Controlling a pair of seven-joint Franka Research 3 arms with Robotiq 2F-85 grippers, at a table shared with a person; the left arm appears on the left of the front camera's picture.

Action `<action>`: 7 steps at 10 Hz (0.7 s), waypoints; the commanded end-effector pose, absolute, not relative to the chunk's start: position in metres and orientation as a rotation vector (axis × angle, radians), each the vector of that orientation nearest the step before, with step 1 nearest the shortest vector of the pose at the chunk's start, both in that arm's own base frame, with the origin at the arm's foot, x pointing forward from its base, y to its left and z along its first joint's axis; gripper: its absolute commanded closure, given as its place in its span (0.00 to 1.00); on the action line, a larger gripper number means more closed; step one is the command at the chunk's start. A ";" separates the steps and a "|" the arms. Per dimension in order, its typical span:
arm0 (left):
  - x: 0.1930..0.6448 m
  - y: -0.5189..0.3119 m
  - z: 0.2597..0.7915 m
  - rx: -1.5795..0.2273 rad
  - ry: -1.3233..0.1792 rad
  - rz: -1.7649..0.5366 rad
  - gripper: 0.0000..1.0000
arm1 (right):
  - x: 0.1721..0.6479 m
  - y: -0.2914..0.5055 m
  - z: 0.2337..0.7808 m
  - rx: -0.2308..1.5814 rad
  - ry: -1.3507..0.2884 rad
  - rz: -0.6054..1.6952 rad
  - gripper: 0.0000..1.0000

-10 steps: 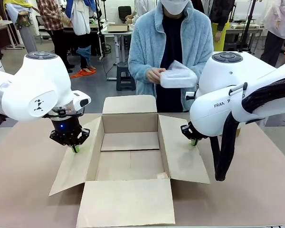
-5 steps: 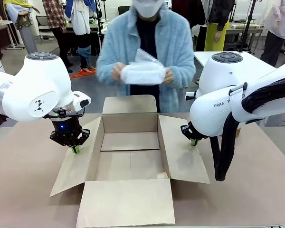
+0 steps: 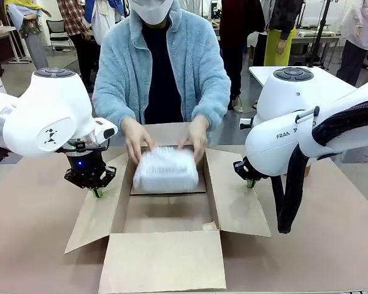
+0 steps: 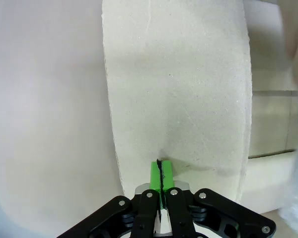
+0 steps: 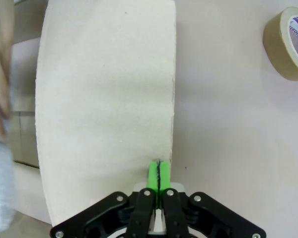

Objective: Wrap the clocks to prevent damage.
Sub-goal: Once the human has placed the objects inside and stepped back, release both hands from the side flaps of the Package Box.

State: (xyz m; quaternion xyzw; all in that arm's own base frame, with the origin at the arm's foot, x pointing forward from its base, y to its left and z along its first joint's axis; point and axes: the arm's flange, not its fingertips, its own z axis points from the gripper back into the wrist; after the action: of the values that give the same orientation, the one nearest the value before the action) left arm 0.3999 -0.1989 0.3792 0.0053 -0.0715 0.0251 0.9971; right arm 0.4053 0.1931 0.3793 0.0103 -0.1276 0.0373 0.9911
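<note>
- Two grippers, what state?
- Left gripper (image 3: 97,191), mid-left of the front view: green pads pinched together, empty, tip on the left flap (image 3: 101,214) of the open brown cardboard box (image 3: 162,260).
- Clock?
- Centre: white bubble-wrapped bundle (image 3: 165,169), presumably the clock, in the box's far half between the person's hands (image 3: 134,139).
- Right side?
- Right gripper (image 3: 250,182), mid-right: closed too, on the right flap (image 3: 236,202).
- Step?
- Boxing the wrapped item. Next probably needs both flaps pinned until the hands clear.
</note>
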 end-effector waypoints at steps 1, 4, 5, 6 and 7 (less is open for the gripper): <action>0.401 -0.198 0.379 0.007 -0.146 0.052 1.00 | 0.405 0.194 0.376 0.019 -0.250 0.078 0.99; 0.401 -0.198 0.379 0.007 -0.146 0.052 1.00 | 0.405 0.194 0.376 0.019 -0.250 0.078 0.99; 0.401 -0.198 0.379 0.007 -0.146 0.052 1.00 | 0.405 0.194 0.376 0.019 -0.250 0.078 0.99; 0.401 -0.198 0.379 0.007 -0.146 0.052 1.00 | 0.405 0.194 0.376 0.019 -0.250 0.078 0.99; 0.401 -0.198 0.379 0.007 -0.146 0.052 1.00 | 0.405 0.194 0.376 0.019 -0.250 0.078 0.99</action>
State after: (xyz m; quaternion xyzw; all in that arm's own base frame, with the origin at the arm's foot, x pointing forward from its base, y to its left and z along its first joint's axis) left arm 0.3999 -0.1989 0.3792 0.0053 -0.0715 0.0251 0.9971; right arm 0.4053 0.1931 0.3793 0.0103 -0.1276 0.0373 0.9911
